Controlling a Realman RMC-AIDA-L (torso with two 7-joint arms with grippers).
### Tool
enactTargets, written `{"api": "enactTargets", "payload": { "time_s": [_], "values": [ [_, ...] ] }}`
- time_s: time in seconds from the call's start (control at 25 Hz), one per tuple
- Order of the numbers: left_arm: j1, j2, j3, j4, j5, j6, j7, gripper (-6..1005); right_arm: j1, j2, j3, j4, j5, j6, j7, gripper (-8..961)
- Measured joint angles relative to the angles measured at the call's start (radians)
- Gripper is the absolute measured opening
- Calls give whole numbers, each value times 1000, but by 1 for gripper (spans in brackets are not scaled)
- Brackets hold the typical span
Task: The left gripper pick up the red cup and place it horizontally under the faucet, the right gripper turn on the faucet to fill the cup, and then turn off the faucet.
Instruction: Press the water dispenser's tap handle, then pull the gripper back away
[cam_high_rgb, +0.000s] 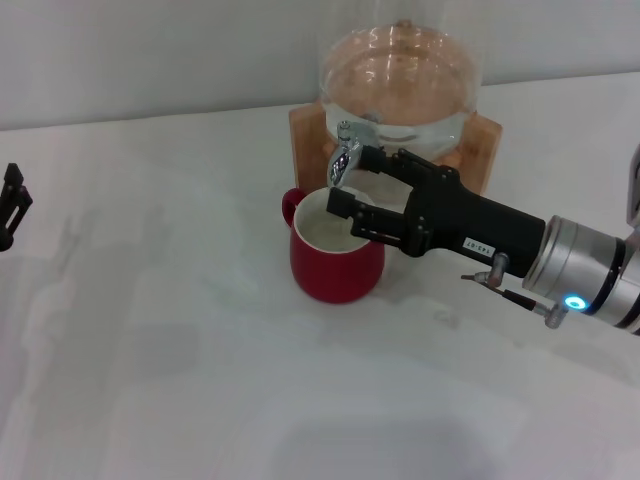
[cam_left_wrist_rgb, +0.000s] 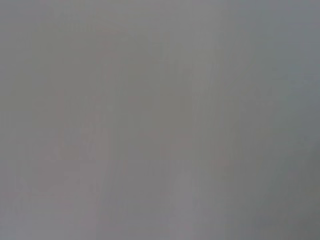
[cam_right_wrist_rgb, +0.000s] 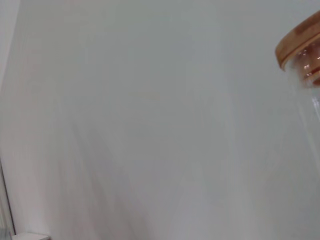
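The red cup (cam_high_rgb: 337, 258) stands upright on the white table with its white inside showing and its handle toward the left. It sits right below the chrome faucet (cam_high_rgb: 345, 156). My right gripper (cam_high_rgb: 353, 183) reaches in from the right, open. Its upper finger lies against the faucet's right side and its lower finger hangs over the cup's mouth. Far from the cup, my left gripper (cam_high_rgb: 10, 205) is parked at the left edge of the head view, only partly visible. The left wrist view shows only a blank grey surface.
The faucet belongs to a clear glass jar (cam_high_rgb: 400, 80) on a wooden stand (cam_high_rgb: 482, 150) at the back of the white table (cam_high_rgb: 180, 340). The jar's wooden lid (cam_right_wrist_rgb: 300, 42) shows in the right wrist view against a pale wall.
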Motion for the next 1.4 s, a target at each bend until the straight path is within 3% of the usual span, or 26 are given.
{"api": "enactTargets", "payload": {
  "time_s": [1.4],
  "values": [
    [-15, 0, 11, -15, 0, -3, -2, 885, -11, 0, 36, 3, 1, 8, 0, 868]
  ]
}}
